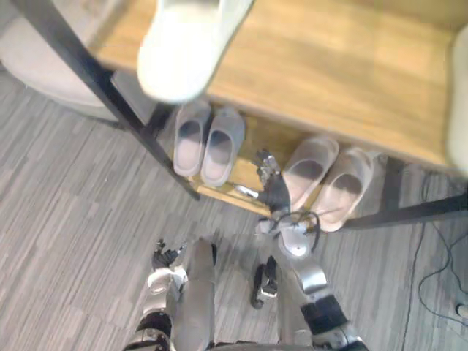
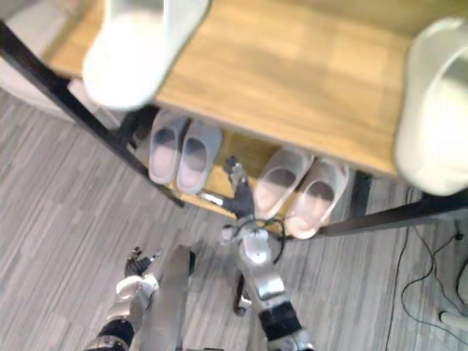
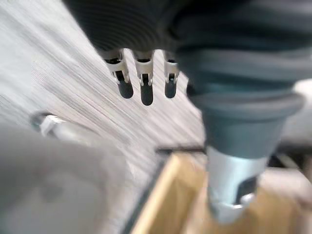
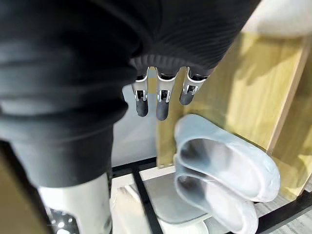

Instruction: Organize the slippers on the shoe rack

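**Slippers on a two-level rack, both hands empty**

Slippers lie on both levels of the shoe rack, seen from above in the eye views. On the lower shelf we see a grey pair at 10 o'clock from the right hand and a beige pair at 3 o'clock from it. Both pairs lie side by side, and the top board hides their far ends. On that board, a white slipper at 11 o'clock overhangs the near edge, blurred and cut off by the frame. A second white slipper sits at 3 o'clock, also cut off.

The right hand is at the front of the lower shelf, between the two pairs and just beside the beige pair. We cannot tell whether it touches. Its wrist view shows straight fingers that hold nothing, with one pair of slippers beyond them; we cannot tell which pair.

The left hand hangs at 7 o'clock over the floor, well apart from the rack, its fingers straight and empty. A pale rounded object at 10 o'clock is cut off and hard to identify.
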### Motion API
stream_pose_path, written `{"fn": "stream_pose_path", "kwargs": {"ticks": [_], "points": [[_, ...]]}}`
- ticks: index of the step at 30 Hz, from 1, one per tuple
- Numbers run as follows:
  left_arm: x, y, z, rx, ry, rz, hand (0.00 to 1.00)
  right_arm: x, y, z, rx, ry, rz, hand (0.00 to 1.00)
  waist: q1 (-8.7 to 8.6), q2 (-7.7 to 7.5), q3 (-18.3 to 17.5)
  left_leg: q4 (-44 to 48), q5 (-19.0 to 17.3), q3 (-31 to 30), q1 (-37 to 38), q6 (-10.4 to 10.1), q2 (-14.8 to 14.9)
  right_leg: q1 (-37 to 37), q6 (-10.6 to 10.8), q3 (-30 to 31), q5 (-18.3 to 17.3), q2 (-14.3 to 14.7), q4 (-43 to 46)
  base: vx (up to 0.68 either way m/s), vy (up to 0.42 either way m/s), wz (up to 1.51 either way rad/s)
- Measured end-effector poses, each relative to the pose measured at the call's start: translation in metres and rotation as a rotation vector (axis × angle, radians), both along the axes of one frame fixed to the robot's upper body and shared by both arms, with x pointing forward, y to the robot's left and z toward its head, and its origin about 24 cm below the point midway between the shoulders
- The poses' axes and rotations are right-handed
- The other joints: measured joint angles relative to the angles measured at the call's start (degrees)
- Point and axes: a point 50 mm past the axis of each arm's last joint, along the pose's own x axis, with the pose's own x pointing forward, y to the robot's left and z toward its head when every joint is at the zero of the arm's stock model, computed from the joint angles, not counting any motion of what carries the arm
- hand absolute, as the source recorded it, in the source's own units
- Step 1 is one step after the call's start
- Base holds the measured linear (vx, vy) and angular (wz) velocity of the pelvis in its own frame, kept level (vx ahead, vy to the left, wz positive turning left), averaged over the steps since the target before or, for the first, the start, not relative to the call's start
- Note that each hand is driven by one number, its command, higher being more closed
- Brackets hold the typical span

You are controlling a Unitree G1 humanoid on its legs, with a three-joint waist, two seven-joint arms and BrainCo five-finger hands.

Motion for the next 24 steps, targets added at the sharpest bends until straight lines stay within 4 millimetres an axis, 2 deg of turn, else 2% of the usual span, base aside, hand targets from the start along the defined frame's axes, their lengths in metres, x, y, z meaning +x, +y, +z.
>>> {"fn": "stream_pose_path", "kwargs": {"ticks": [3, 5, 7, 8, 10, 13, 17, 21, 24], "points": [[-0.014, -0.019, -0.011, -0.002, 0.059, -0.122, 0.00, -0.023, -0.015, -0.029, -0.114, 0.096, 0.004, 0.00, -1.53, -0.03, -2.8, -7.4, 1.9, 2.9, 6.4, 1.4, 0.2, 5.4, 1.1, 1.1, 3.4, 0.0, -8.1, 0.14, 0.127, -0.26], [-0.018, -0.025, -0.014, -0.002, 0.079, -0.167, 0.00, -0.032, -0.022, -0.040, -0.141, 0.143, -0.016, 0.00, -1.64, -0.14, -3.4, -10.3, 2.9, 4.1, 8.7, 2.0, 0.2, 7.2, 1.6, 1.9, 4.7, -0.1, -10.8, 0.08, 0.090, -0.26], [-0.027, -0.032, -0.020, -0.009, 0.116, -0.215, 0.00, -0.049, -0.037, -0.063, -0.201, 0.244, -0.047, 0.00, -1.92, -0.35, -5.0, -16.0, 5.1, 5.9, 12.7, 2.6, 0.1, 10.0, 2.0, 2.8, 7.2, -0.1, -16.1, 0.07, 0.095, -0.25], [-0.030, -0.034, -0.022, -0.015, 0.122, -0.225, 0.00, -0.051, -0.038, -0.069, -0.214, 0.269, -0.046, 0.00, -2.06, -0.36, -5.5, -17.3, 5.6, 6.1, 13.4, 2.7, 0.0, 10.5, 2.2, 2.9, 7.7, -0.1, -17.2, 0.08, 0.083, -0.19], [-0.041, -0.036, -0.027, -0.024, 0.157, -0.228, 0.00, -0.067, -0.050, -0.103, -0.247, 0.435, -0.067, 0.00, -2.49, -0.20, -7.5, -23.5, 8.2, 7.5, 17.4, 2.9, -0.1, 13.1, 2.4, 3.7, 9.8, -0.1, -21.8, 0.08, 0.056, -0.19], [-0.051, -0.038, -0.032, -0.022, 0.192, -0.240, 0.00, -0.084, -0.062, -0.130, -0.272, 0.581, -0.104, 0.00, -2.79, 0.68, -9.3, -30.2, 11.2, 8.8, 21.7, 3.0, -0.3, 15.5, 2.5, 4.3, 12.0, 0.0, -26.2, 0.04, 0.030, -0.17], [-0.057, -0.044, -0.035, -0.024, 0.216, -0.263, 0.00, -0.102, -0.075, -0.153, -0.323, 0.711, -0.141, 0.00, -3.42, 1.79, -10.8, -35.5, 13.8, 9.1, 24.7, 3.2, -0.5, 17.4, 2.7, 4.6, 13.7, 0.2, -29.5, 0.01, 0.008, -0.04], [-0.059, -0.054, -0.037, -0.006, 0.227, -0.351, 0.00, -0.122, -0.084, -0.175, -0.332, 0.847, -0.176, 0.00, -4.15, 2.01, -11.4, -39.7, 15.9, 9.2, 27.2, 3.4, -0.4, 19.4, 2.9, 4.7, 15.6, 0.8, -33.0, 0.00, 0.004, -0.01], [-0.058, -0.064, -0.036, 0.005, 0.220, -0.424, 0.00, -0.126, -0.091, -0.179, -0.278, 0.883, -0.234, 0.00, -4.25, 2.21, -11.9, -41.6, 16.8, 9.4, 27.7, 3.7, -0.5, 19.7, 3.2, 5.1, 16.8, 0.9, -34.7, -0.02, 0.031, -0.05]]}}
